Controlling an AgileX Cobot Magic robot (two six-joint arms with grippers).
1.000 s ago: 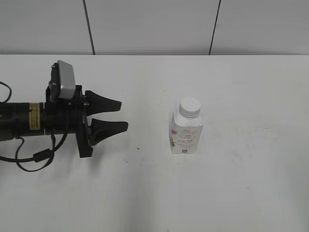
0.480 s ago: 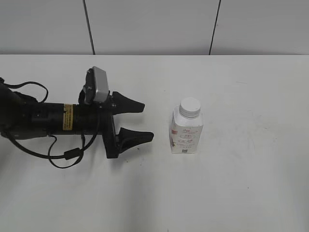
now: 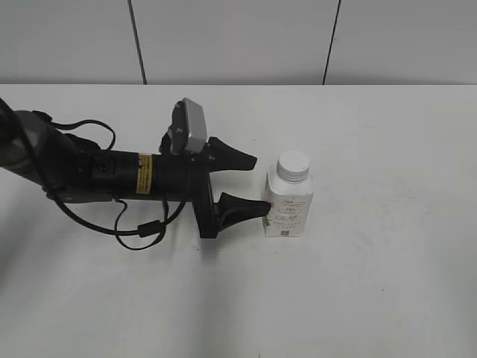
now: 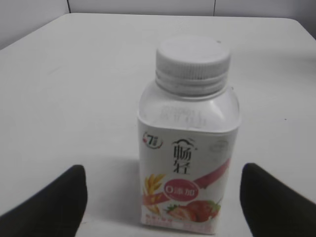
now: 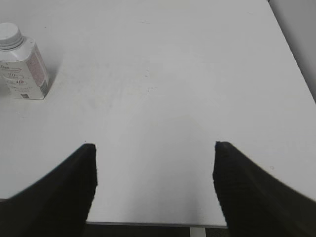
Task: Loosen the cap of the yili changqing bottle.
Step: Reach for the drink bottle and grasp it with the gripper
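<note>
my left hand (image 3: 252,183) is spread apart beside the small white squarish bottle with pink-red print (image 3: 288,209). i should centre its body between both fingers before clamping low, leaving the ribbed white plastic cap (image 4: 193,61) free. my right hand (image 5: 154,185) waits apart too.

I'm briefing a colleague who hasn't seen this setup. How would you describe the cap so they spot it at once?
Start at the white table, where one small white bottle stands upright right of the black left gripper. On its neck sits the cap: round, white, with a ribbed side. It's plain, unlike the pink-red printed label below.
</note>
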